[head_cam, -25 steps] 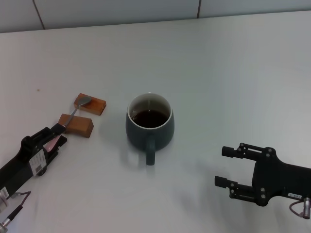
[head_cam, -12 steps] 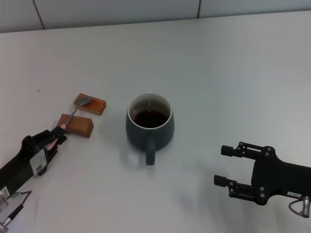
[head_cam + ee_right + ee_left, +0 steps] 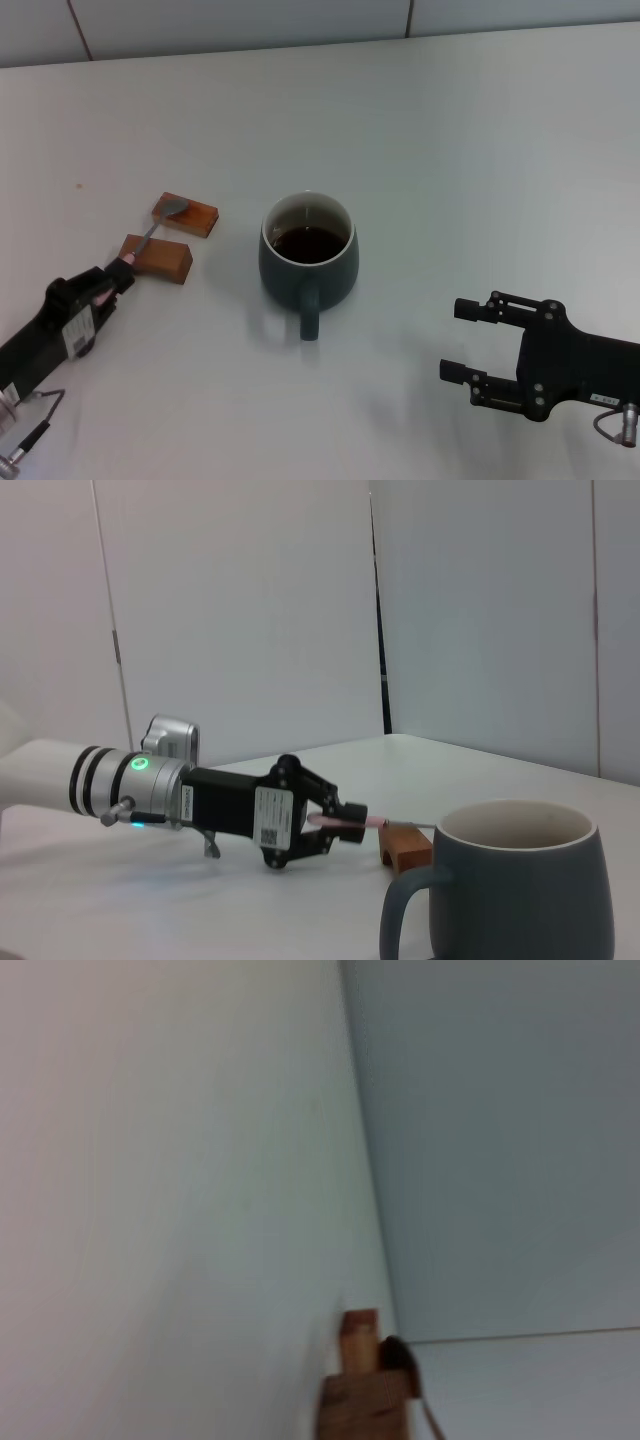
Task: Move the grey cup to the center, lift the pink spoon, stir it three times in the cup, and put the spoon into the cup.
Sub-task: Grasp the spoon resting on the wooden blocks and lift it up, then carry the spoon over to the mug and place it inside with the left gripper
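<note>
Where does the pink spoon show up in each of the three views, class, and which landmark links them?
Head view: spoon lies across the two blocks, left of the cup.
Left wrist view: only a dark sliver at a block's edge, perhaps the spoon; cannot tell.
Right wrist view: pink handle at the left end effector.
Shared landmark: the wooden blocks.

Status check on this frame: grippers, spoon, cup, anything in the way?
Left gripper at spoon handle, spoon on blocks. Right gripper open, idle by cup. Path clear.
</note>
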Tool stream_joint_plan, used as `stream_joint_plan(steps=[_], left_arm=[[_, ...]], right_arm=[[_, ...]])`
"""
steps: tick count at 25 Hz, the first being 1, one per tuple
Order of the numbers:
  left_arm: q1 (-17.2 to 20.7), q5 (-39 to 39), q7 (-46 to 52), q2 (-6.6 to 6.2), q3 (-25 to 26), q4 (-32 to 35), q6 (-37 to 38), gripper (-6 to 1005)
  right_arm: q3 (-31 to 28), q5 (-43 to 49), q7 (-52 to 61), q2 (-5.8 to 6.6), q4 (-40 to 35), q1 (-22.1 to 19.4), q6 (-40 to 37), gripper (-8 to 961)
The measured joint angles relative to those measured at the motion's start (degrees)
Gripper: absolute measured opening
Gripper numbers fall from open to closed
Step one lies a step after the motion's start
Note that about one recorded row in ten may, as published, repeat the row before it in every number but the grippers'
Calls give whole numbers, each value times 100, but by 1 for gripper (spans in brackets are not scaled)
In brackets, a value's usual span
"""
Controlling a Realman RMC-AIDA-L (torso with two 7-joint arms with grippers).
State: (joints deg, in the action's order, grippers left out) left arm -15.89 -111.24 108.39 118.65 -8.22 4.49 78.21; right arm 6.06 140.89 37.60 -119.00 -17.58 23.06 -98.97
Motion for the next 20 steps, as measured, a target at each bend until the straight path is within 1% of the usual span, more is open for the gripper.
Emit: stream_joint_plan(steps=[3,5,7,9,11,12,13,16,17,18,20], left_arm=[[-3,2,-357,0,249,-2,275,142],[-36,3,-596,-2,366,-1,517,142],[-151,3,-970,-8,427,29,887,141],[-195,4,-1117,-9,436,45,1023,141],[-321,8,-1498,-21,460,73,1362,141],[-444,10,-1799,-31,464,139,1607,141],[-444,10,-1799,-31,464,139,1607,140],[-776,-19,-2360,-36,427,447,2195,139],[-1024,-56,-2588,-36,278,745,2539,139],[-1024,-56,-2588,-36,278,745,2539,138],[-1277,-56,-2716,-36,11,1140,2844,137]], right_arm=[[0,0,1,4,0,4,0,696],[4,0,2,5,0,12,0,696],[15,0,2,6,0,25,0,696],[21,0,2,7,0,32,0,696],[28,0,2,8,0,42,0,696],[28,0,2,9,0,43,4,696],[26,0,2,9,0,46,18,696],[29,0,3,9,0,53,90,696],[35,0,8,9,0,53,151,696],[35,0,8,9,0,53,151,696],[43,0,28,9,0,52,200,696]])
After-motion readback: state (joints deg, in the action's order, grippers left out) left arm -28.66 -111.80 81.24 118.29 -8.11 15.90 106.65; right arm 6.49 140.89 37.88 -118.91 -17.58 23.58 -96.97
